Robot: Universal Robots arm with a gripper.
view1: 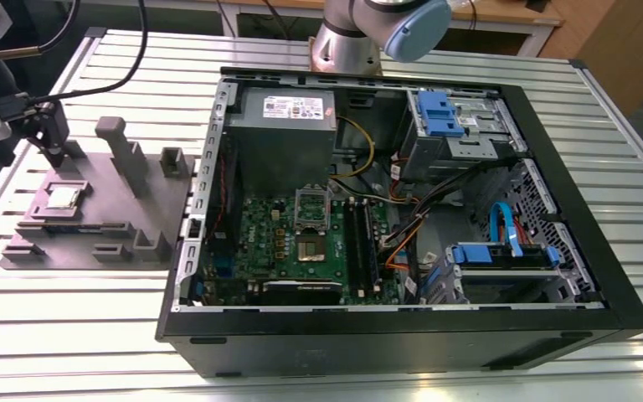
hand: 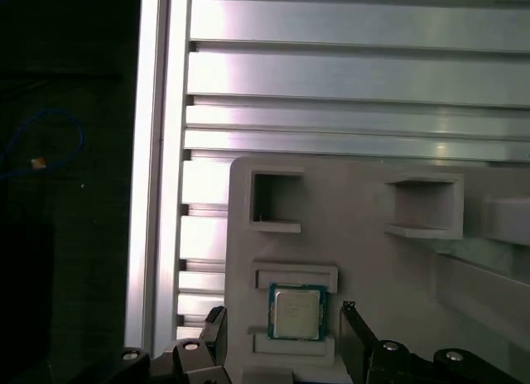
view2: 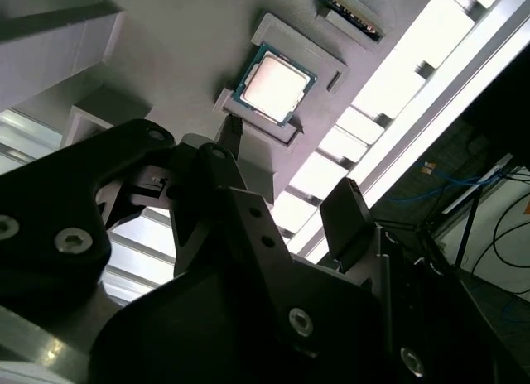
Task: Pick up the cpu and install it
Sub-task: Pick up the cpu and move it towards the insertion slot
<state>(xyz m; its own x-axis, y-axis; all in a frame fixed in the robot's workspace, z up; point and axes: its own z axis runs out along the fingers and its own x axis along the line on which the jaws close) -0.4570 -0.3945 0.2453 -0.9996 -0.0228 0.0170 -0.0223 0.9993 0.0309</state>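
Ribbed aluminium table [view1: 76,335]; wooden desk [view1: 511,14], perhaps, behind.

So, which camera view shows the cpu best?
The second wrist view: the cpu appears nearest and whole, its metal top and rim plain, seated in the grey holder. The first wrist view also shows the cpu whole, but smaller. The exterior view shows the cpu as a tiny square on that holder.

I count one cpu [hand: 296,312] on one grey fixture block [view1: 131,213]; beside that block, one open computer case [view1: 411,331] holding one motherboard [view1: 265,228].
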